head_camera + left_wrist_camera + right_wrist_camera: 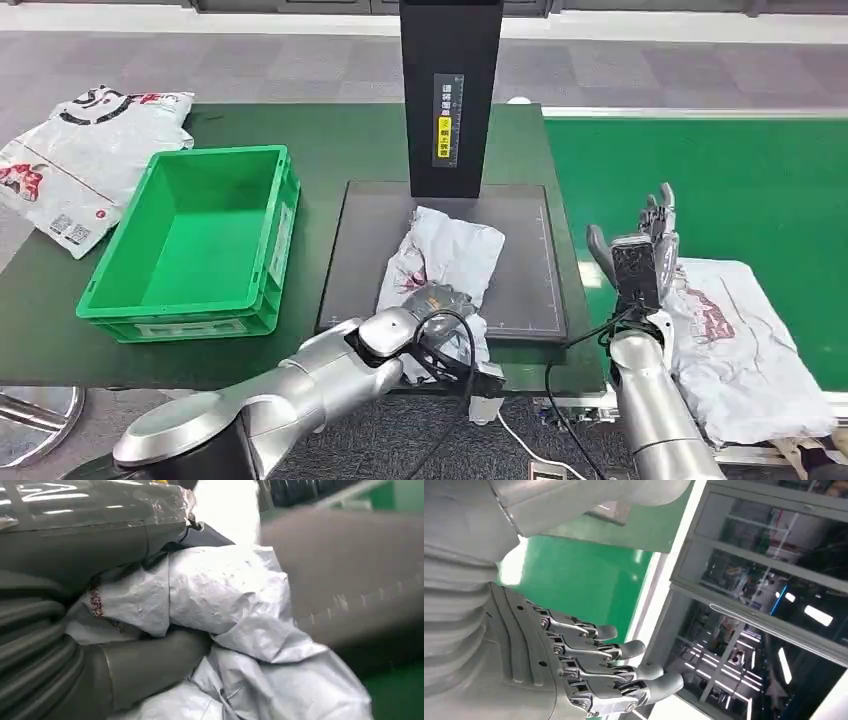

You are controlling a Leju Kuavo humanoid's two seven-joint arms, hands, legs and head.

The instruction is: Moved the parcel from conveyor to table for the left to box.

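Observation:
A crumpled grey-white parcel lies on the dark scale plate in the middle of the table. My left hand is on the parcel's near end; in the left wrist view its thick grey thumb and the fingers above it press into the wrinkled parcel, gripping it. My right hand is raised over the conveyor's left edge, fingers straight and apart, holding nothing; in the right wrist view the right hand has its fingers extended. A second parcel lies on the green conveyor beside my right forearm.
A green crate stands empty on the table, left of the scale plate. A black post rises at the back of the plate. One more parcel lies at the table's far left corner. Cables hang off the table's front edge.

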